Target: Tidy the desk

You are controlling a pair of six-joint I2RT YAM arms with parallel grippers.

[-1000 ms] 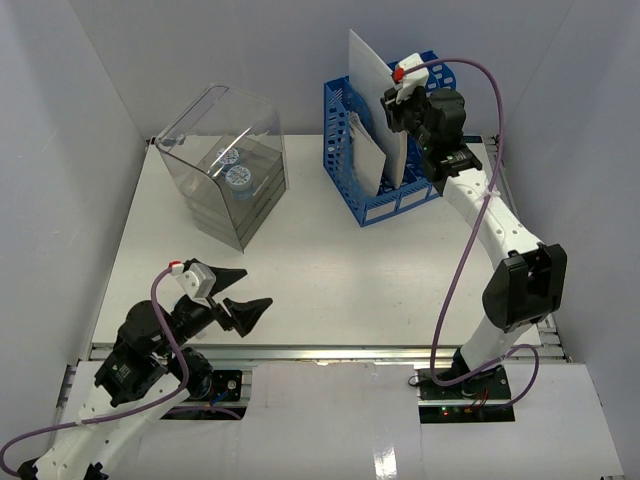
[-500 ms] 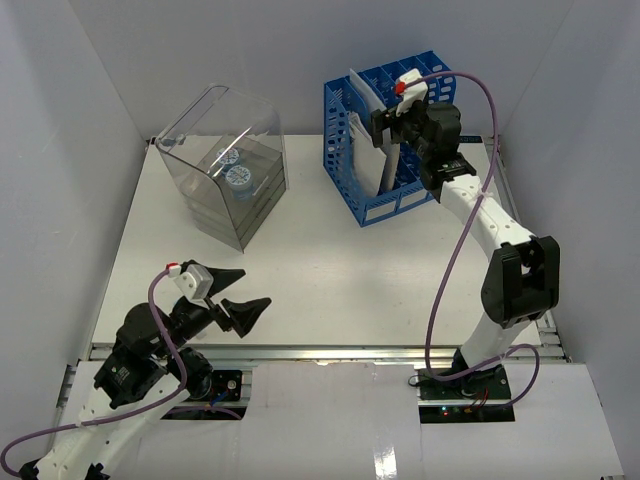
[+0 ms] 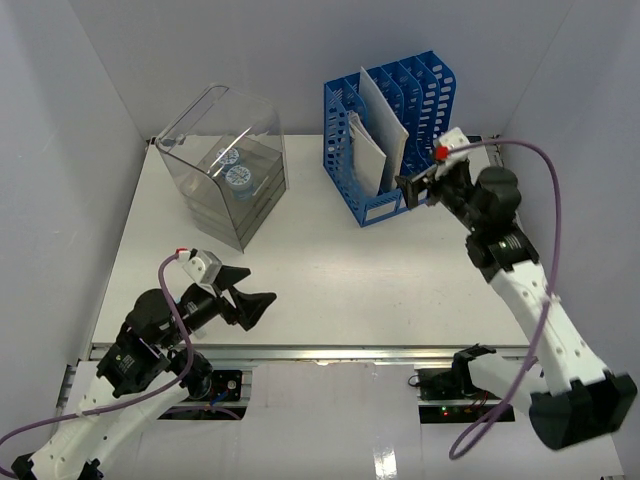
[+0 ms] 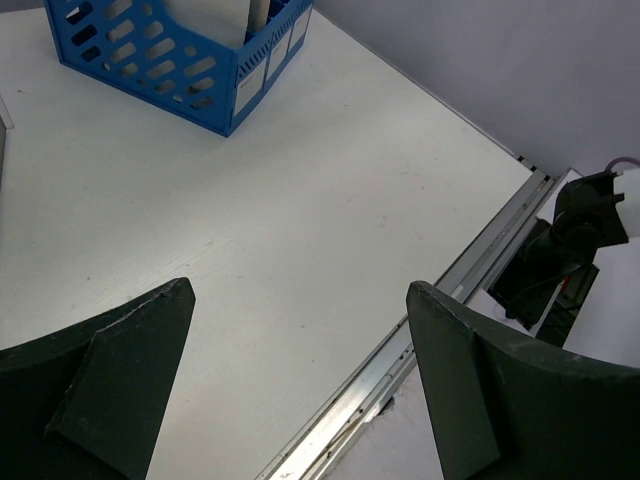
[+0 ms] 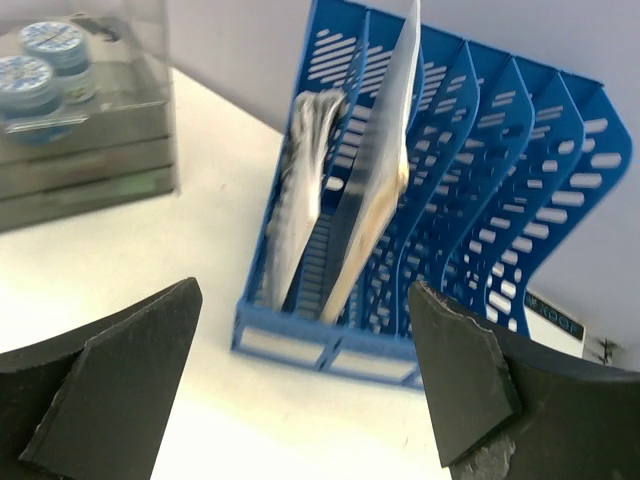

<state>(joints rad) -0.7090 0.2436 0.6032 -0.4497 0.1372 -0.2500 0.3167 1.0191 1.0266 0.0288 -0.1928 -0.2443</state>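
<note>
The desk (image 3: 330, 270) is a white tabletop with a metal rail (image 3: 330, 352) along its front. A blue file rack (image 3: 390, 125) stands at the back right, with white sheets (image 3: 380, 125) upright in its left slots. My right gripper (image 3: 413, 190) hangs open and empty just in front of the rack's near right corner. In the right wrist view, the rack (image 5: 480, 150) and its sheets (image 5: 375, 170) lie beyond the spread right gripper (image 5: 305, 370). My left gripper (image 3: 255, 297) is open and empty high over the desk's near left; the left wrist view shows bare desk (image 4: 280, 180) between its fingers.
A clear plastic drawer box (image 3: 225, 175) with round blue-lidded jars (image 3: 238, 178) on top of its drawers stands at the back left. White walls close in the desk on three sides. The right arm's base (image 4: 560, 260) sits past the front rail (image 4: 440, 320).
My right gripper has opened and let go of the white sheet, which now stands in the rack. It has drawn back from the rack toward the near right. The left arm shifted slightly.
</note>
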